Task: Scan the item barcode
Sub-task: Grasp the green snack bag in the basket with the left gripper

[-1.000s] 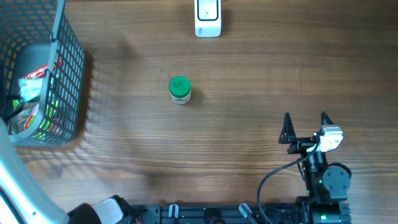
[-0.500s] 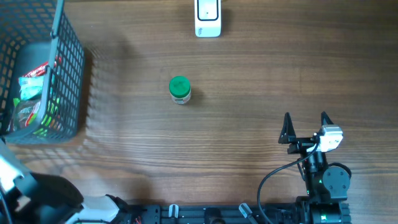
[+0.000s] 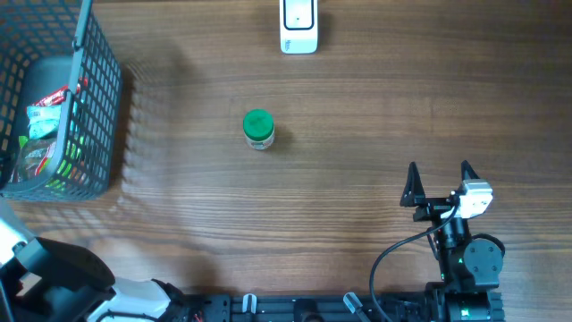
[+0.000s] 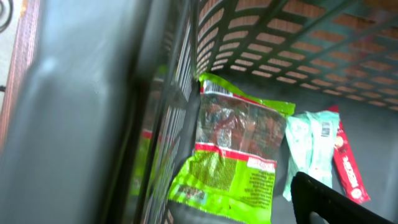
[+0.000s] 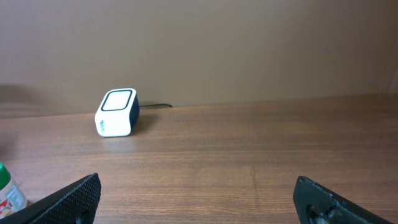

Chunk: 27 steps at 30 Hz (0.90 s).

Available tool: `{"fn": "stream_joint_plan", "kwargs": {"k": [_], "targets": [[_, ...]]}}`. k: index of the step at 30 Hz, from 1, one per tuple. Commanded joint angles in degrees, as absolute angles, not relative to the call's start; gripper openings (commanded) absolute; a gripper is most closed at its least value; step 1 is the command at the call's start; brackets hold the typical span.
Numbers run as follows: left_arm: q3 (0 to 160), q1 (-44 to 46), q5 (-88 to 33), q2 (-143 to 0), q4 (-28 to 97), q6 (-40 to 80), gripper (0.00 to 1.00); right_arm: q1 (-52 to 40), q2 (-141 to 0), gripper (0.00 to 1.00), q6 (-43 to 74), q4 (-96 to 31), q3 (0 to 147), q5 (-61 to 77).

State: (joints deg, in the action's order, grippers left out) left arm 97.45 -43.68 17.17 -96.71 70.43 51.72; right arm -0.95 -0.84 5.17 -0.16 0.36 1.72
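Bottle [image 3: 258, 128] upright on desk [image 3: 357, 116]. Right hand [image 3: 440, 183] down-right of bottle, nearer, wide open, empty. Left hand [image 4: 323, 198] far off; open, empty.

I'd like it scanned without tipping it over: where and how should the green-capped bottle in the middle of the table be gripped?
Probably around the body just below the cap of the green-capped bottle, with the jaws coming down from above. It stands upright and alone on the table, cap up, and it is round, so any side suits. The open right gripper looks the nearer one.
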Motion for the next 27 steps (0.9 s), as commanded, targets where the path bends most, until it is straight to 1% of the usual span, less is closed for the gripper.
{"fn": "stream_joint_plan", "kwargs": {"k": [1,4,9,13,18,21,27], "targets": [[97.21,-43.70,15.86,-89.10,70.50,51.40,0.95,-0.80,-0.95,1.00,6.00,0.03,0.30,2.66],[97.36,-43.68,15.86,-83.96,70.48,51.40,0.98,-0.80,-0.95,1.00,6.02,0.03,0.30,2.66],[98.59,-43.68,15.88,-77.03,70.19,51.40,1.00,-0.80,-0.95,1.00,6.00,0.03,0.30,2.66],[99.66,-43.57,14.63,-75.46,65.54,49.78,1.00,-0.80,-0.95,1.00,6.00,0.03,0.30,2.66],[99.66,-42.59,7.35,-81.03,58.59,45.52,0.99,-0.80,-0.95,1.00,6.00,0.03,0.30,2.66],[99.68,-41.78,1.76,-87.02,54.11,40.58,0.99,-0.80,-0.95,1.00,6.00,0.03,0.30,2.66],[99.66,-39.70,1.06,-96.40,53.69,40.40,1.00,-0.80,-0.95,1.00,6.02,0.03,0.30,2.63]]}}
